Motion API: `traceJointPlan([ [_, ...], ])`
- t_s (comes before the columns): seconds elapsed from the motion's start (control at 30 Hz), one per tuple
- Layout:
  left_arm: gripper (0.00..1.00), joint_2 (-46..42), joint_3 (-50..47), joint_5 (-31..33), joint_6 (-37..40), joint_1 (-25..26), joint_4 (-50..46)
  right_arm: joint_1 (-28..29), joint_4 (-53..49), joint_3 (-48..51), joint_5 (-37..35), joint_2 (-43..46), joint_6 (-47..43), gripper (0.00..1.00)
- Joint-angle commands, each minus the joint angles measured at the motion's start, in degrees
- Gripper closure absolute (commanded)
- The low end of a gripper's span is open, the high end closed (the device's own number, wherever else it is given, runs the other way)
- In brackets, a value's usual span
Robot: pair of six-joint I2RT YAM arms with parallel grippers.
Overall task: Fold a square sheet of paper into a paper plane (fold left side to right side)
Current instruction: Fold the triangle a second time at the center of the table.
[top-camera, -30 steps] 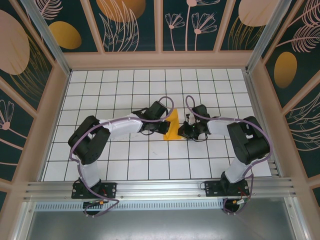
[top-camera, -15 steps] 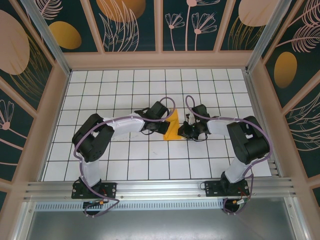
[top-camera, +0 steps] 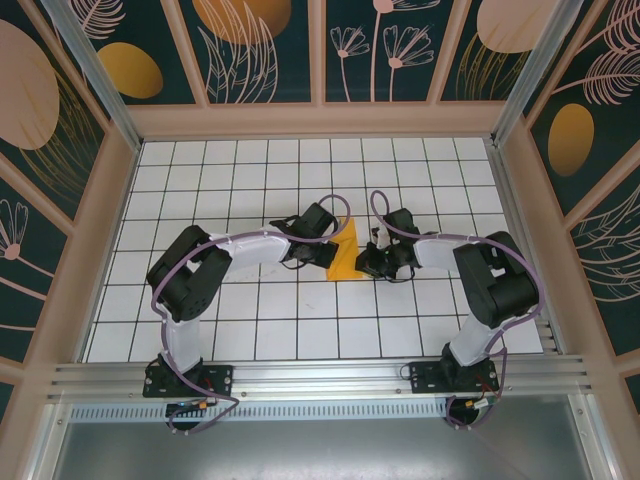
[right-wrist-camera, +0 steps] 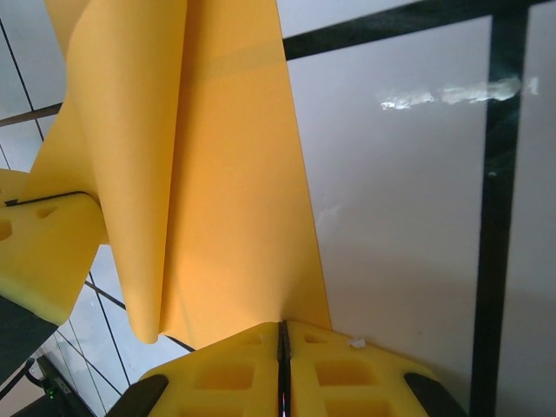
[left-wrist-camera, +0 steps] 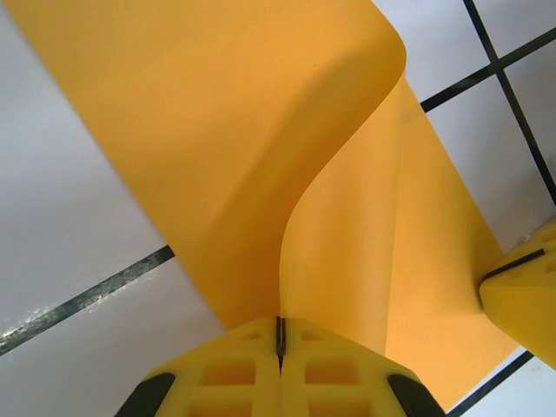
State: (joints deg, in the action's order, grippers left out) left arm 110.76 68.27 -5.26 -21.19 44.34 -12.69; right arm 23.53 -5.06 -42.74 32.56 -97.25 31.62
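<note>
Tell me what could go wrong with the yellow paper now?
The left hand pinches an edge of the sheet of paper and the right hand presses the sheet down, so pulling apart might tear it. The paper bows in a loose curl, not a flat fold, so the crease could land crooked.

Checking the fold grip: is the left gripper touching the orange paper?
Touching. The left wrist view shows the paper's edge pinched in the seam of the shut left gripper.
</note>
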Motion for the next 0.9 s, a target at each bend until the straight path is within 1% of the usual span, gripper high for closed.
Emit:
traceJointPlan([
  [0.0, 0.93, 1.6, 1.6, 0.9, 1.0, -0.5, 0.1, 0.8, -3.8, 0.1, -4.0, -2.9, -1.3, 0.88],
  [0.87, 0.92, 1.6, 1.2, 1.2, 1.6, -0.6, 2.1, 1.0, -4.4, -0.1, -4.5, -3.7, -1.2, 0.88],
])
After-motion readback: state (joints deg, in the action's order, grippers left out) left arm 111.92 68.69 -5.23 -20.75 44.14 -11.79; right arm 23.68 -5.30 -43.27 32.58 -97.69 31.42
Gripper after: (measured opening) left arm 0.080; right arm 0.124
